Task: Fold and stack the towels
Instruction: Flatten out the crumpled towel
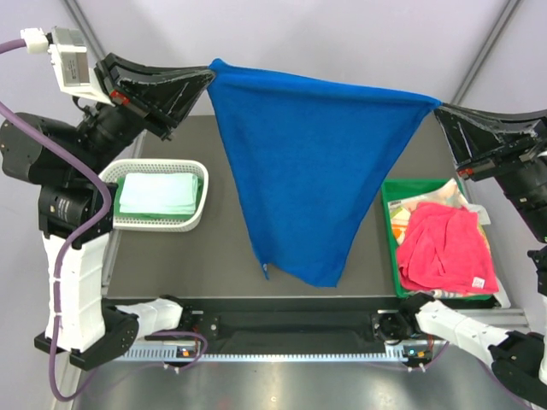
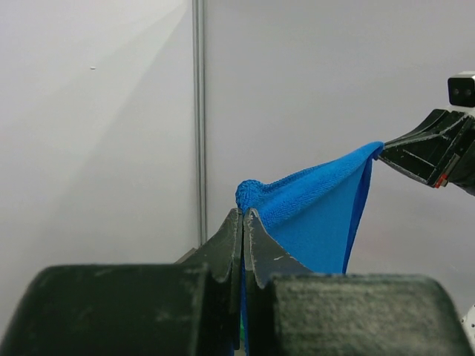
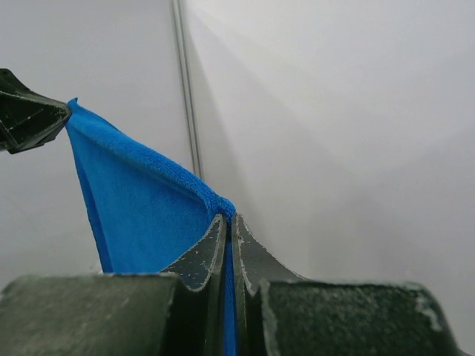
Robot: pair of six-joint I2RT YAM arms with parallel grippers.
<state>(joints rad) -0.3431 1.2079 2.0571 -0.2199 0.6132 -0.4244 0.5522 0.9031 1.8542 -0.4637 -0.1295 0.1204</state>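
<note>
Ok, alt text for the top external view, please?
The left gripper and right gripper hold a royal blue towel stretched by its top corners above the table, its bottom hanging to a narrower edge. A mesh basket with a folded mint towel sits left; a green bin holding a pink towel, right.

royal blue towel [image 1: 308, 171] | stretched between | left end effector [image 1: 210, 77] | right end effector [image 1: 438, 108]

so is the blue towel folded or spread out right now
Spread out, not folded: the blue towel hangs as one open sheet between the left gripper and the right gripper, each shut on a top corner.
</note>
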